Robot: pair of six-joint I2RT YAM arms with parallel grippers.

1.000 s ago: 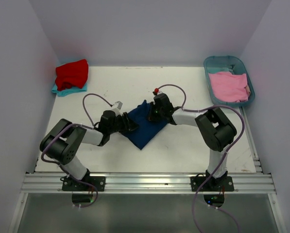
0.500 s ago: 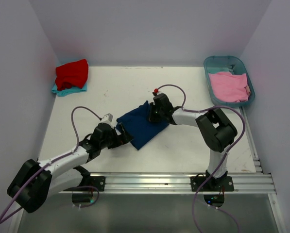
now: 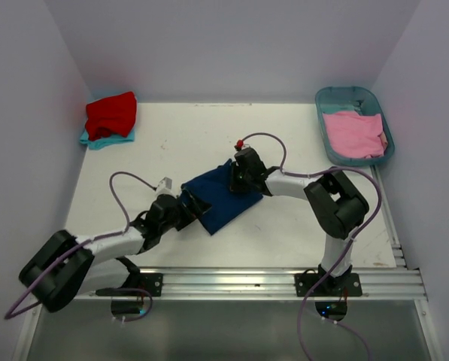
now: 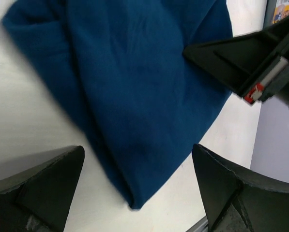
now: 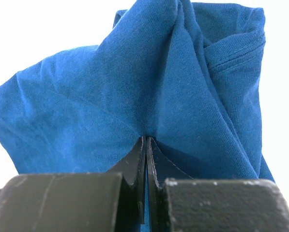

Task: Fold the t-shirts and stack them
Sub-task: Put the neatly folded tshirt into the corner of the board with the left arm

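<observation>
The left arm [image 3: 96, 244] is low and stretched out flat over the near-left part of the white table [image 3: 299, 143], with its elbow swung out toward the left wall. The right arm [image 3: 333, 199] is seen bent at the elbow, its forearm reaching leftward toward the middle of the table. The navy blue t-shirt [image 3: 218, 199] is laid folded between the two arms, tilted as a slanted patch near the table's centre. At the far right, a pink t-shirt [image 3: 353, 134] is held in a teal tub [image 3: 326, 101]; at the far left, a red t-shirt [image 3: 111, 114] is piled on a teal t-shirt [image 3: 104, 140]. The left gripper [image 3: 196, 207] is spread wide at the navy shirt's near-left edge, nothing being held. The right gripper [image 5: 146, 141] is pinched tight on a raised fold of the navy cloth at its far-right edge.
</observation>
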